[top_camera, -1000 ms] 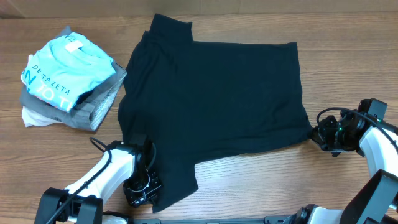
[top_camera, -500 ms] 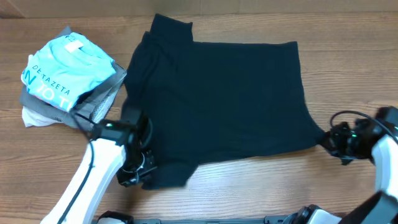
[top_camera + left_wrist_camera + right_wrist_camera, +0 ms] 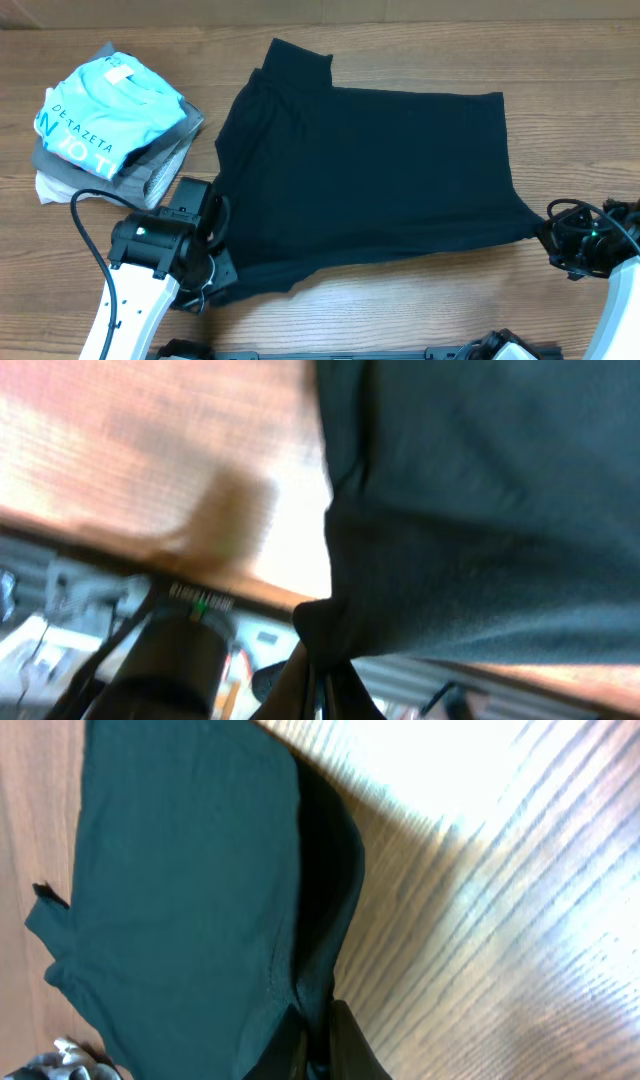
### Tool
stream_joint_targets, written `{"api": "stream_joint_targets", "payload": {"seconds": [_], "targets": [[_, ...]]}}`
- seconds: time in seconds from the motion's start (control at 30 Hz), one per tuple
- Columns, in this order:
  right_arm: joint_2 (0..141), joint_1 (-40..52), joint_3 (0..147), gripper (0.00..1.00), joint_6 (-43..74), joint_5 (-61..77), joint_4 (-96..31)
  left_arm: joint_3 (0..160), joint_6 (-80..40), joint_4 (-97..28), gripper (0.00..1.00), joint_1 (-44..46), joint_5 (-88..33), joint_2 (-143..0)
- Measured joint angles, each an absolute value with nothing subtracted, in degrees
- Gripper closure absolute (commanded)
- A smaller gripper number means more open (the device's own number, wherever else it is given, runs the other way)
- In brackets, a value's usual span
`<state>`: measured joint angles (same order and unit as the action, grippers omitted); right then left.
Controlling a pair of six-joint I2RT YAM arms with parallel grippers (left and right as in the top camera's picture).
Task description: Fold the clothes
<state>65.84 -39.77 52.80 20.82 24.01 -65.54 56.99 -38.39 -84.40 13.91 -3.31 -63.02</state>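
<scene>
The left gripper [image 3: 216,274] is clamped on the shirt's near-left corner. The right gripper [image 3: 549,238] is clamped on its near-right corner. Both wrist views show dark cloth pinched between closed fingers. The shirt [image 3: 370,170] lies spread on the table [image 3: 420,305], mostly flat and bunched along its near-left edge, with no fold made yet as far as I can judge. A stack [image 3: 110,125] of folded clothes left of the shirt looks finished, so this shirt's whole fold remains. The left wrist view is blurred, the right arm is cut off at the frame edge, and the sleeves are hard to make out.
</scene>
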Motion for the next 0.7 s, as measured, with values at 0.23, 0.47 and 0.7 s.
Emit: {"api": "stream_joint_targets", "payload": {"seconds": [0.23,0.47,0.7], "targets": [[67.88,-39.77,52.82,0.96,21.67,27.33,-55.86,56.99,-37.17,-68.47,0.96,13.91,-2.00,-63.02],[73.78,-37.69,52.82,0.96,24.62,29.63,-49.10,56.99,-34.37,-62.06,0.96,13.91,2.92,-63.24],[81.03,-33.65,52.82,0.96,27.09,29.95,-40.58,56.99,-31.86,-52.31,0.96,13.91,7.40,-68.25]]}}
